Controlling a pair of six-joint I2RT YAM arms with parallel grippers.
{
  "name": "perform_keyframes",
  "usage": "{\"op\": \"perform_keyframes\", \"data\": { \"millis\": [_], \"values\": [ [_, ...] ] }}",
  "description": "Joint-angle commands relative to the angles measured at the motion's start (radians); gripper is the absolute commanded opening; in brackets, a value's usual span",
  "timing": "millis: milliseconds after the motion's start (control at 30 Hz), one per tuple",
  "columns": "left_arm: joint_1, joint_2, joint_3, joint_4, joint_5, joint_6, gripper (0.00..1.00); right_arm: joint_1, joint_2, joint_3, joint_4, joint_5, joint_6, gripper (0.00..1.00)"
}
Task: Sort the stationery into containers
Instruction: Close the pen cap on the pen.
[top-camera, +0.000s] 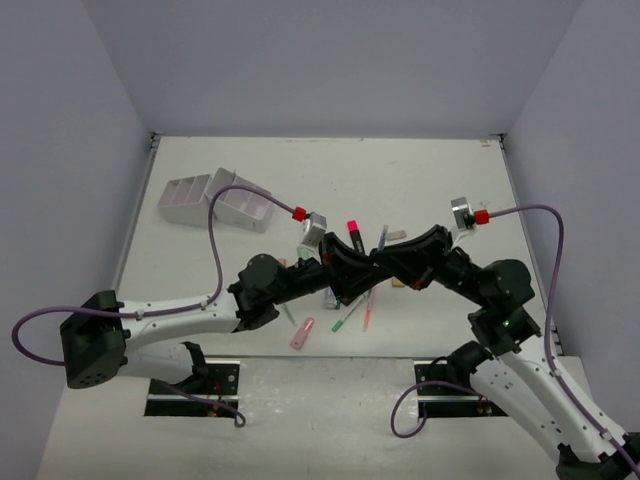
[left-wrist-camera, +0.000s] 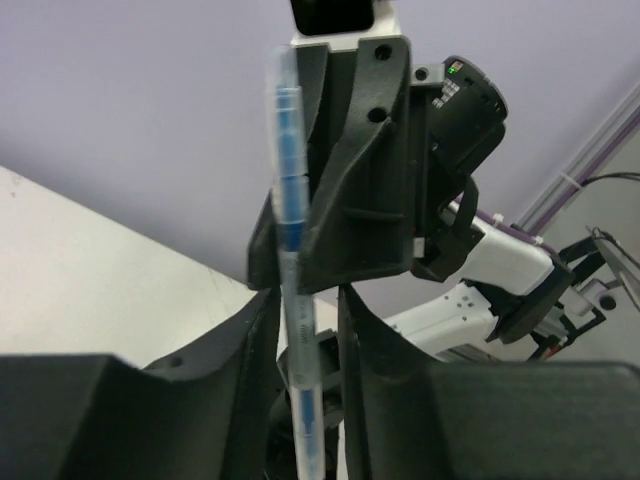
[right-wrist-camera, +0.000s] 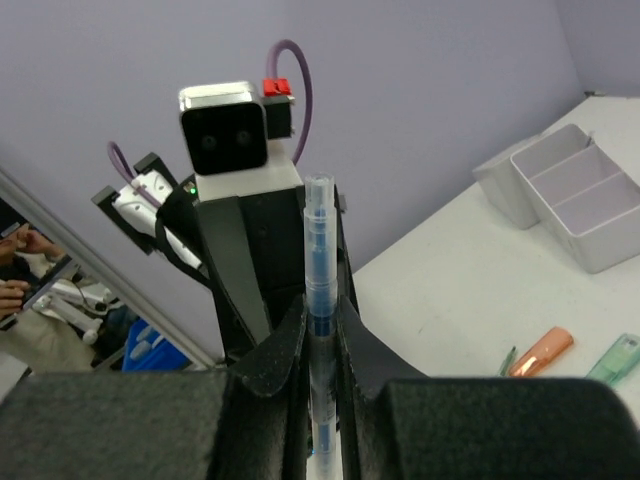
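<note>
Early stage: the white plastic compartment organiser (top-camera: 180, 214) at the bench's (top-camera: 420, 180) far left looks empty, and loose highlighters and pens (top-camera: 302, 333) lie under the crossed arms. The clear blue-barrelled pen (right-wrist-camera: 318, 290) hangs mid-air between both arms. The right fingers (right-wrist-camera: 275, 365) clench it; the left fingers (left-wrist-camera: 255, 335) stand parted either side, not pinching. The top view hides most of this pen; the wrist views show it, and the right wrist view also shows an orange highlighter (right-wrist-camera: 540, 352).
</note>
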Motion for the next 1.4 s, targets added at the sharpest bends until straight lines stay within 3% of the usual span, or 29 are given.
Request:
{"op": "perform_keyframes", "data": {
  "millis": [0, 33, 267, 333, 400, 500, 667, 833, 1167, 1200, 1300, 1367],
  "values": [
    [-0.003, 0.034, 0.048, -0.027, 0.039, 0.020, 0.14, 0.015, 0.006, 0.031, 0.015, -0.022, -0.005, 0.00],
    [-0.003, 0.032, 0.048, -0.027, 0.041, 0.018, 0.00, 0.015, 0.003, 0.033, 0.003, -0.018, -0.011, 0.00],
    [-0.004, 0.006, 0.022, -0.028, 0.057, 0.038, 0.00, 0.015, -0.009, 0.051, -0.050, 0.032, -0.035, 0.00],
    [-0.004, -0.003, 0.016, -0.033, 0.066, 0.045, 0.00, 0.015, -0.006, 0.066, -0.073, 0.037, -0.048, 0.36],
    [-0.003, -0.017, 0.011, -0.044, 0.073, 0.059, 0.00, 0.015, -0.006, 0.088, -0.109, 0.051, -0.065, 0.55],
    [-0.003, -0.031, -0.004, -0.058, 0.095, 0.083, 0.00, 0.015, 0.000, 0.147, -0.201, 0.072, -0.121, 0.63],
    [-0.003, -0.049, -0.028, -0.058, 0.112, 0.096, 0.00, 0.015, 0.029, 0.240, -0.282, 0.076, -0.166, 0.64],
    [-0.003, -0.046, -0.034, -0.066, 0.151, 0.102, 0.00, 0.015, 0.064, 0.316, -0.347, 0.087, -0.204, 0.55],
    [-0.003, -0.053, -0.011, -0.105, 0.142, 0.113, 0.00, 0.015, 0.084, 0.285, -0.322, 0.027, -0.199, 0.40],
    [-0.003, -0.052, -0.008, -0.109, 0.141, 0.113, 0.00, 0.015, 0.081, 0.282, -0.321, 0.026, -0.198, 0.35],
    [-0.003, -0.052, 0.003, -0.123, 0.133, 0.117, 0.00, 0.015, 0.077, 0.265, -0.315, 0.019, -0.197, 0.03],
    [-0.003, -0.056, 0.009, -0.130, 0.118, 0.119, 0.00, 0.015, 0.071, 0.246, -0.304, 0.015, -0.192, 0.00]
  ]
}}
